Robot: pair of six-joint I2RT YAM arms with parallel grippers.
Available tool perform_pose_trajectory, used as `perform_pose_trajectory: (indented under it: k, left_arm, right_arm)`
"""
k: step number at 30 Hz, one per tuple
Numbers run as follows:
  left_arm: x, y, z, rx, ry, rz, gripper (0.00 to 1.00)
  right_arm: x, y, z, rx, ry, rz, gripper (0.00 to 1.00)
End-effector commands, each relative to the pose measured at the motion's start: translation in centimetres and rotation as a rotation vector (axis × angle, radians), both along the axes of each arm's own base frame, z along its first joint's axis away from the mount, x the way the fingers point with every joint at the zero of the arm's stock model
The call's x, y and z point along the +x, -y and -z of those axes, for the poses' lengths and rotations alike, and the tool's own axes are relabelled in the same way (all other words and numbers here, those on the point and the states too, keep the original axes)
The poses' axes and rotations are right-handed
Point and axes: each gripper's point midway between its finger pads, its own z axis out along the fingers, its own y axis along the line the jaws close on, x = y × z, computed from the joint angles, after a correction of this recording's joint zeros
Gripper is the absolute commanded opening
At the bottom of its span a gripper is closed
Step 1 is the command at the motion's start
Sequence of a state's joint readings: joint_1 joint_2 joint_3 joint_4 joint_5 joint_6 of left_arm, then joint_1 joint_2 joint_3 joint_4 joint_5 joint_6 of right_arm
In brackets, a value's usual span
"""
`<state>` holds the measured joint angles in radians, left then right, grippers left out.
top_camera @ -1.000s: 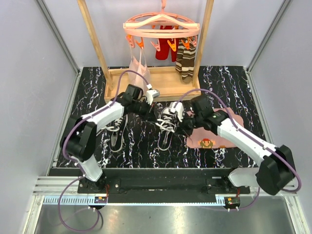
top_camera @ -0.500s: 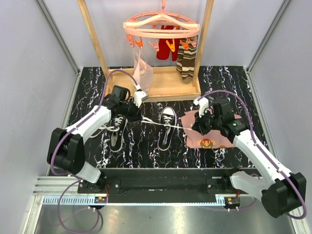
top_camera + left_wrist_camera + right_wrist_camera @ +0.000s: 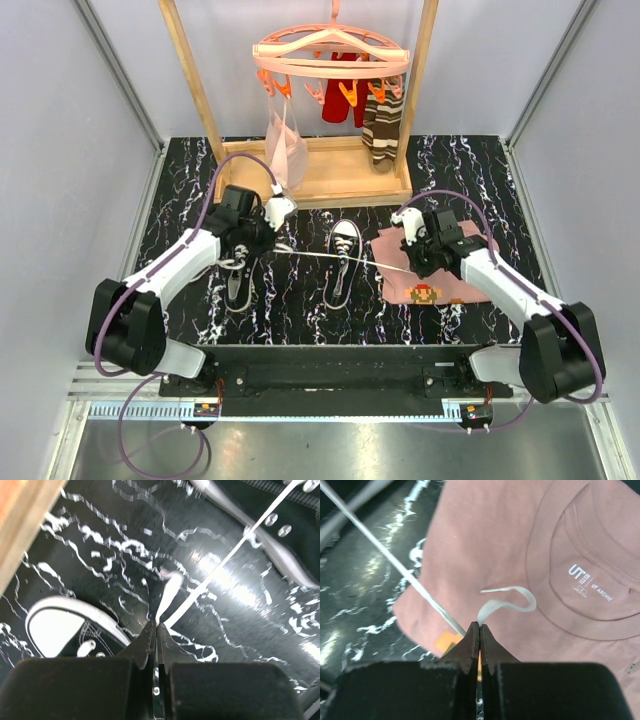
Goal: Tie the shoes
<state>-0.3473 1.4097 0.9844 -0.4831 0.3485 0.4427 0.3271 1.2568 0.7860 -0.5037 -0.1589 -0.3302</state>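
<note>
Now the white lace (image 3: 330, 259) is drawn into a taut line across the right-hand shoe (image 3: 342, 278). This shoe lies flat on the black marbled table (image 3: 300, 305) between the two arms, with its toe pointed far. One end of the lace is pinched in the closed left gripper (image 3: 268, 240), just right of the left-hand shoe (image 3: 238, 284). The other end is pinched in the closed right gripper (image 3: 417, 264), which is held over the pink cloth (image 3: 450, 288). A second ago both grippers were crowded close at the right-hand shoe. Since then they have been pulled well apart, left and right, and the lace has been stretched out between them. In each wrist view a short tail of lace is seen beyond the shut jaws.
</note>
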Motion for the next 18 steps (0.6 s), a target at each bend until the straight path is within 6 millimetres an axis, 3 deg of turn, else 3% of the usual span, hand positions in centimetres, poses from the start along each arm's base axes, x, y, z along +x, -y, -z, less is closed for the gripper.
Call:
perform_pose_trajectory:
  k: [1, 7, 10, 12, 13, 15, 16, 18]
  left_arm:
    - [0.3, -2.1, 1.5, 0.1, 0.023, -0.03, 0.0]
    - [-0.4, -1.3, 2.9, 0.078, -0.008, 0.002, 0.0]
    - [-1.5, 0.4, 3.3, 0.044, -0.04, 0.06, 0.0]
    - [-3.5, 1.5, 4.3, 0.078, -0.08, 0.146, 0.0]
    - [-3.8, 1.5, 4.5, 0.095, -0.085, 0.158, 0.02]
    - [-5.0, 1.4, 4.9, 0.119, -0.128, 0.194, 0.2]
    - [-5.0, 1.4, 4.7, 0.121, -0.132, 0.2, 0.25]
    - [-5.1, 0.7, 4.5, 0.135, -0.143, 0.203, 0.35]
  right_arm:
    - [2.1, 1.7, 1.1, -0.107, 0.056, 0.007, 0.0]
    - [1.8, 0.7, 2.2, -0.07, 0.024, -0.043, 0.0]
    - [1.3, -1.0, 1.3, 0.016, 0.009, -0.097, 0.0]
    - [0.1, -1.7, 1.2, 0.04, -0.053, -0.145, 0.0]
    - [-0.4, -1.8, 1.1, 0.043, -0.069, -0.171, 0.09]
    - [-1.2, -1.6, 0.8, 0.028, -0.109, -0.204, 0.27]
    - [-1.4, -1.4, 0.7, 0.014, -0.11, -0.216, 0.46]
    - [-1.6, -1.0, -0.5, 0.006, -0.093, -0.212, 0.64]
